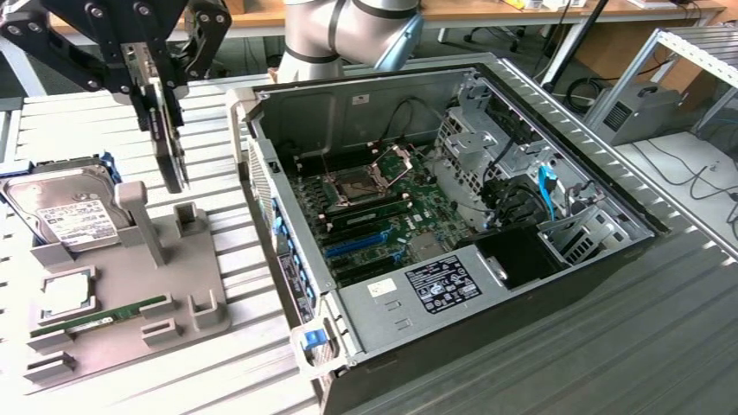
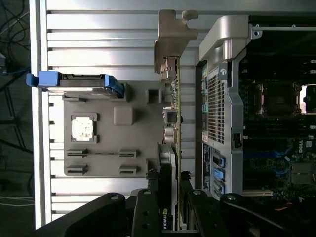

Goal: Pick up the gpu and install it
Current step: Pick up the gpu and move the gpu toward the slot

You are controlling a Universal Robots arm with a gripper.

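The gpu (image 1: 169, 147) hangs on edge, long side roughly level, above the grey holder tray (image 1: 127, 303) at the exterior view's left, lifted off it. My gripper (image 1: 154, 85) is shut on its upper edge. In the wrist view the gpu (image 2: 171, 118) runs edge-on away from the black fingers (image 2: 148, 207), with its silver bracket (image 2: 173, 39) at the far end; my gripper (image 2: 169, 200) clamps the card's near end. The open computer case (image 1: 542, 173) lies to the exterior view's right of the card, its motherboard (image 1: 381, 216) and blue slots (image 1: 355, 246) exposed.
On the tray rest a silver hard drive (image 1: 69, 212), a CPU chip (image 1: 67, 290) and a green RAM stick (image 1: 98, 318). The case's side wall (image 2: 219, 98) stands close beside the card. The slatted metal table (image 1: 576, 363) extends around the case.
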